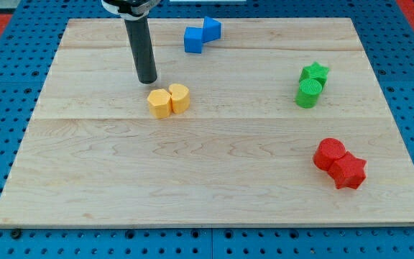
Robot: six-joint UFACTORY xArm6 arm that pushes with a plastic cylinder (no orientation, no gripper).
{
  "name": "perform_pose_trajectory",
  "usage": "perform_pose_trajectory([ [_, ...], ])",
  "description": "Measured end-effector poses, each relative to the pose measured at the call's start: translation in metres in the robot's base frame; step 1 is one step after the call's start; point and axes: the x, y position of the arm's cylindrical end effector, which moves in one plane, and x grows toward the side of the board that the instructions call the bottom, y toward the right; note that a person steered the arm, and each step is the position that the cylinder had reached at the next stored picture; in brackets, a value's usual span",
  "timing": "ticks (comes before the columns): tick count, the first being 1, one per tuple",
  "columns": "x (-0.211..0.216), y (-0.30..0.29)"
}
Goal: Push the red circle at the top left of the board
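Observation:
The red circle lies at the view's lower right of the wooden board, touching a red star just below and right of it. My tip rests on the board in the upper left part, far to the left of the red circle. It stands just above and left of two yellow blocks, about a block's width from them.
Two yellow blocks sit side by side left of centre. Two blue blocks touch near the top edge. A green star and a green circle touch at the right. A blue perforated table surrounds the board.

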Motion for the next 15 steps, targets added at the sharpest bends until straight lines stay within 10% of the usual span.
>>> perform_pose_trajectory([
  [5, -0.003, 0.015],
  [6, -0.027, 0.111],
  [15, 0.104, 0.283],
])
